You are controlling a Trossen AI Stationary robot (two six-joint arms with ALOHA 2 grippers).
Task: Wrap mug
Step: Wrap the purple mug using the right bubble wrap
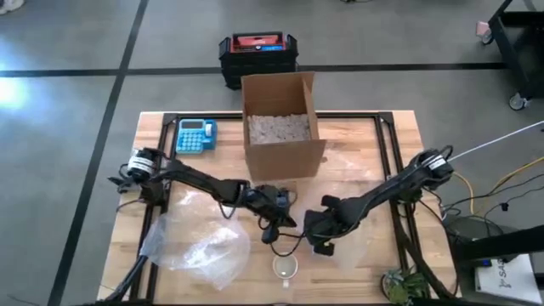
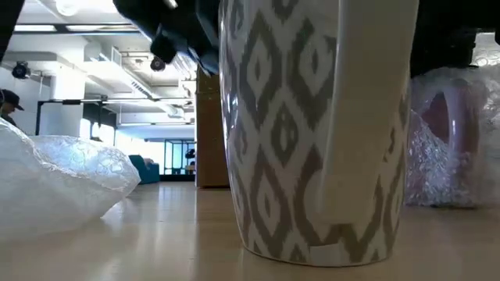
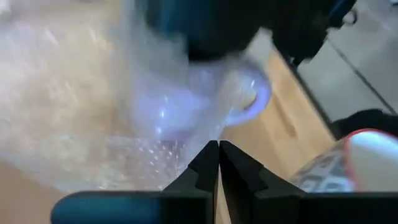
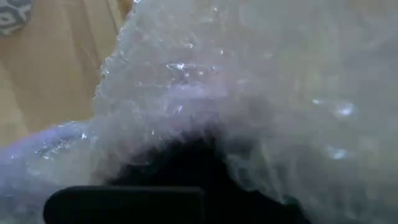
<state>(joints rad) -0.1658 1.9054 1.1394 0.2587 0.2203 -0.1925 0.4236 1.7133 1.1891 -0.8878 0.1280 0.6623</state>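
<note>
A white mug with a grey diamond pattern (image 1: 286, 268) (image 2: 312, 133) stands upright on its base near the table's front edge. To its right, a purple mug (image 2: 449, 129) (image 3: 245, 93) sits inside a sheet of bubble wrap (image 4: 249, 93) (image 1: 350, 246). My right gripper (image 1: 321, 236) is over that bundle, and the wrap rises in front of its camera and hides it. My left gripper (image 1: 279, 206) (image 3: 218, 149) is shut, just left of the bundle and beyond the patterned mug. My left gripper's shut fingertips (image 3: 211, 155) point at the near edge of the bubble wrap (image 3: 155, 155) around the purple mug. I cannot tell whether they touch it.
A second, crumpled sheet of bubble wrap (image 1: 195, 242) (image 2: 55, 179) lies at the front left. An open cardboard box (image 1: 280, 127) with packing fill stands at the far middle, with a blue calculator (image 1: 195, 134) to its left. A small plant (image 1: 399, 285) is at the front right.
</note>
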